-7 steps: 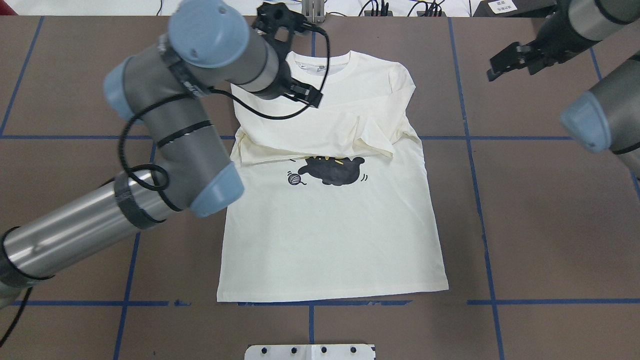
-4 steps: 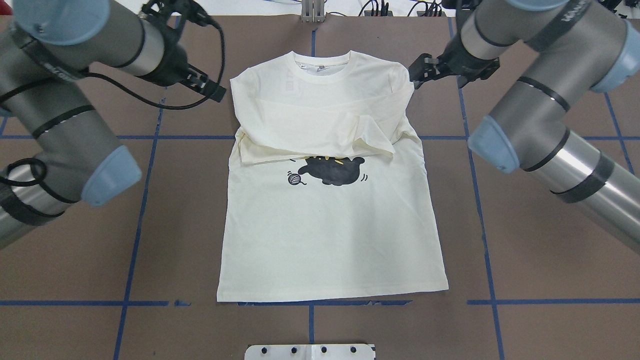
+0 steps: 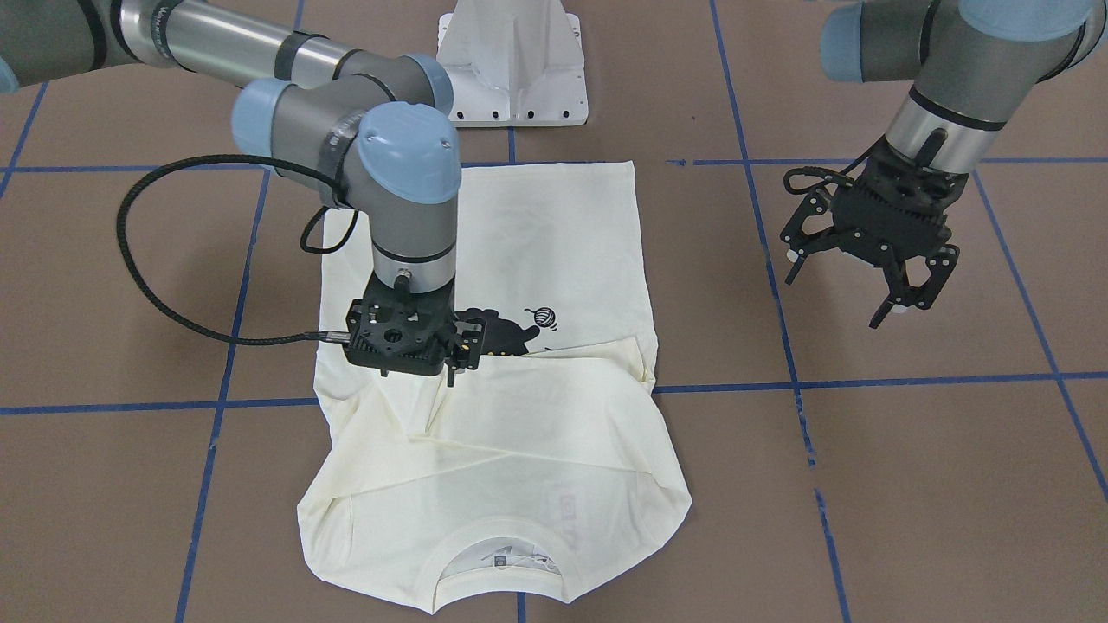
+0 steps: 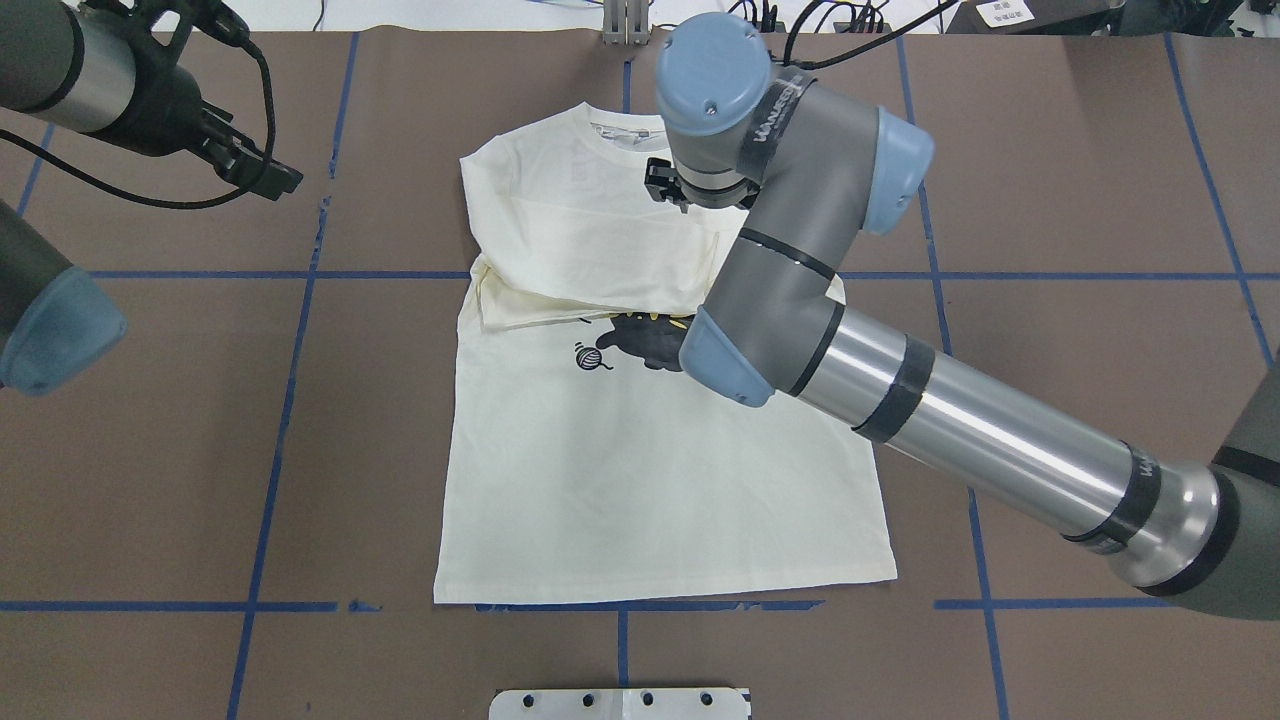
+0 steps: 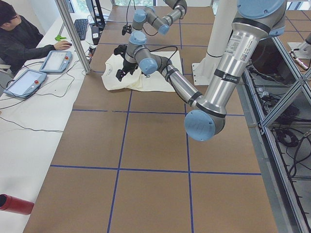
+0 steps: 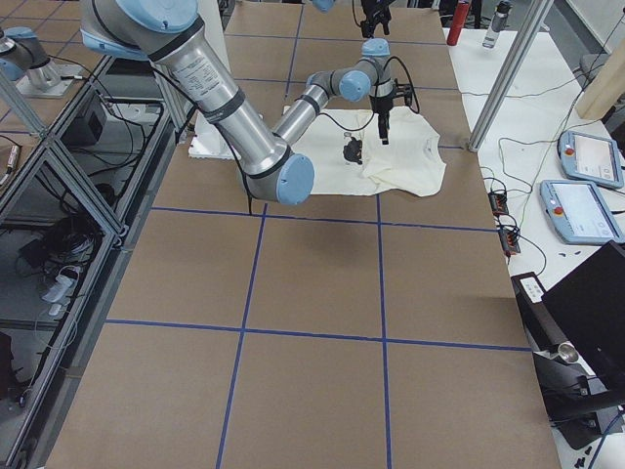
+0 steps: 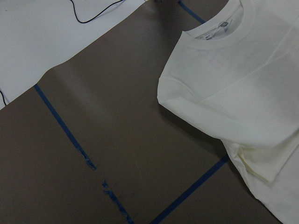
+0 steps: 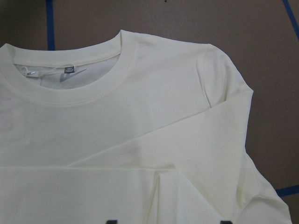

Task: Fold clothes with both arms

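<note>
The cream long-sleeved shirt [image 4: 650,480] lies flat and front up on the brown table, collar toward the far edge. Both sleeves are folded across the chest and cover the top of the black cat print [image 4: 645,342]. My right arm reaches over the shirt. Its gripper [image 3: 415,372] hangs open just above the folded sleeves [image 8: 140,140] and points down, holding nothing. My left gripper [image 3: 835,298] is open and empty in the air over bare table, well off the shirt's left shoulder [image 7: 187,88].
The white pedestal base [image 3: 511,61] stands at the robot's edge of the table. Blue tape lines [image 4: 290,350] mark the table in a grid. A person [image 5: 19,34] sits at a side desk with teach pendants [image 5: 56,60] beyond the shirt's collar end.
My left arm has pulled back from over the shirt's collar to the far left. My right arm has swung in from the right and now hangs over the chest. The shirt has not moved.
</note>
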You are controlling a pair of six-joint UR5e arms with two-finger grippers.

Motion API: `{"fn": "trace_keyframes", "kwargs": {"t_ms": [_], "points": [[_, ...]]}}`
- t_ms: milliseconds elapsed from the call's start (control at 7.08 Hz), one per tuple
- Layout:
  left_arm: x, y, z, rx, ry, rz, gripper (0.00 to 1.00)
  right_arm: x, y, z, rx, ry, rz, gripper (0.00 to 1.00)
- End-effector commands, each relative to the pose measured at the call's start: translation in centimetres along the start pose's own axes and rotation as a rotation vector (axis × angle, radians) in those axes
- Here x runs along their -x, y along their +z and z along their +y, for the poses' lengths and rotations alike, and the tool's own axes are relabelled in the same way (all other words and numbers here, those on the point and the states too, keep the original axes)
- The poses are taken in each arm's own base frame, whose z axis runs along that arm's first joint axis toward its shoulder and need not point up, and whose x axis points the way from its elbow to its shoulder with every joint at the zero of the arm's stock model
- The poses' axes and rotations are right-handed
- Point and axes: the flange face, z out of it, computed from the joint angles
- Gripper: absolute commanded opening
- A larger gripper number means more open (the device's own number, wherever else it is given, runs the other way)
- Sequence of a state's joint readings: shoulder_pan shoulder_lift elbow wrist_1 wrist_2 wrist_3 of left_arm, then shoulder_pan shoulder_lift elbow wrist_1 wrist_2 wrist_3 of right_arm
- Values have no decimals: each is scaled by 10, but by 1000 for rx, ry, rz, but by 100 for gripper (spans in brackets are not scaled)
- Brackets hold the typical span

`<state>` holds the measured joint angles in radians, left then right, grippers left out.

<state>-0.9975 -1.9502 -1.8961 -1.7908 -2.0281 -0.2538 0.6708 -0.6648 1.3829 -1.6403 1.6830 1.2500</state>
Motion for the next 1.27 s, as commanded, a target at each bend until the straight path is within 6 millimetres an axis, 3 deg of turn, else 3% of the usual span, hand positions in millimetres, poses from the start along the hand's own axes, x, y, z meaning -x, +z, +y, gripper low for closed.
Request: {"fn": "trace_keyframes", "kwargs": {"t_ms": [0, 424, 1130], "points": [[4, 1, 4, 5, -3, 5, 100, 22, 33, 30, -47, 21, 72, 60], [4, 3, 4, 8, -6, 4, 100, 30, 80, 53, -107, -18, 105, 54], [3, 4, 5, 9, -12, 6, 100, 33, 86, 65, -99, -57, 104, 40]]}}
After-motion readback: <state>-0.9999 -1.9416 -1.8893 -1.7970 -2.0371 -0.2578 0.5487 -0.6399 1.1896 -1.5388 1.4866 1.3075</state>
